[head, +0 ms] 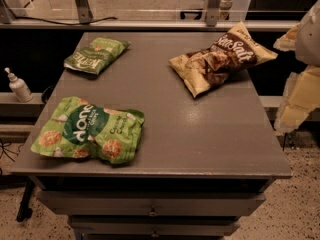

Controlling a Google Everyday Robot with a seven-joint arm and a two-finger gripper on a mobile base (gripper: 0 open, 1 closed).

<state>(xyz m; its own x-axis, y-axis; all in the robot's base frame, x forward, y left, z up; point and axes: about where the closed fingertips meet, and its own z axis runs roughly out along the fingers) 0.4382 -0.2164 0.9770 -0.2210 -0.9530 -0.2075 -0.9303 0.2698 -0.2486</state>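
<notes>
Right now my gripper (299, 100) hangs at the far right edge of view, just off the right side of the gray table (200, 134) and approx level w/ its back half. It shows as pale cream shapes, and the rest of my arm runs up out of the top right corner. The claw is wide apart.

Nearest thing to me is the tan chip bag (222, 59). It lies flat on the back right part of the tabletop, turned diagonally, w/ white lettering on a brown panel. Its upper right corner pokes toward the table's right edge, near my arm but not touching it.

Other stuff on the table:
- The small green bag (95, 55) is at the back left, lying flat and angled, well apart from the tan one.
- The big green snack bag (90, 131) is at the front left, near the front edge. It's a bit crumpled and has round snack pics on it.

The middle and front right of the tabletop are bare gray. A white pump bottle (19, 86) stands upright on a ledge left of the table. Drawer fronts (150, 211) sit below the front edge.
</notes>
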